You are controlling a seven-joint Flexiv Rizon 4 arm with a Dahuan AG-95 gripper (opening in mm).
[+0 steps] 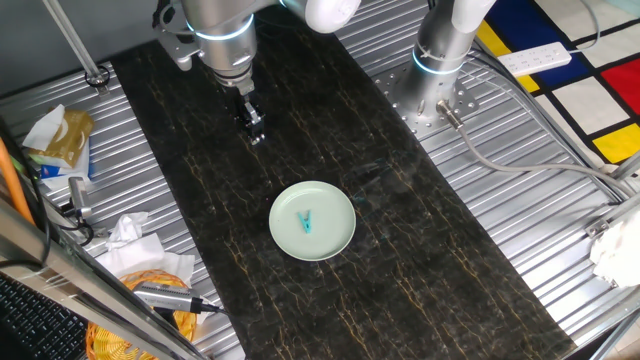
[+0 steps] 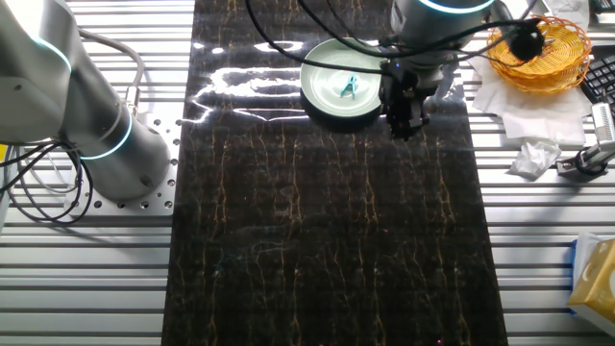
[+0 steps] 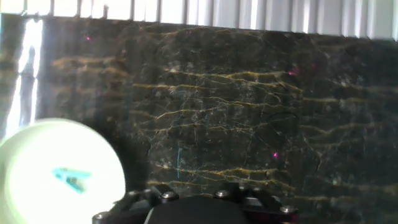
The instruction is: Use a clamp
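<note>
Teal plastic clamp (image 1: 307, 221) lies in the plate (image 1: 335, 243) mid-table (image 1: 420, 250); looks light, stiff, springy, so pinch its handle ends. Claw (image 1: 255, 130) hovers apart, empty; can't tell how wide.
</note>
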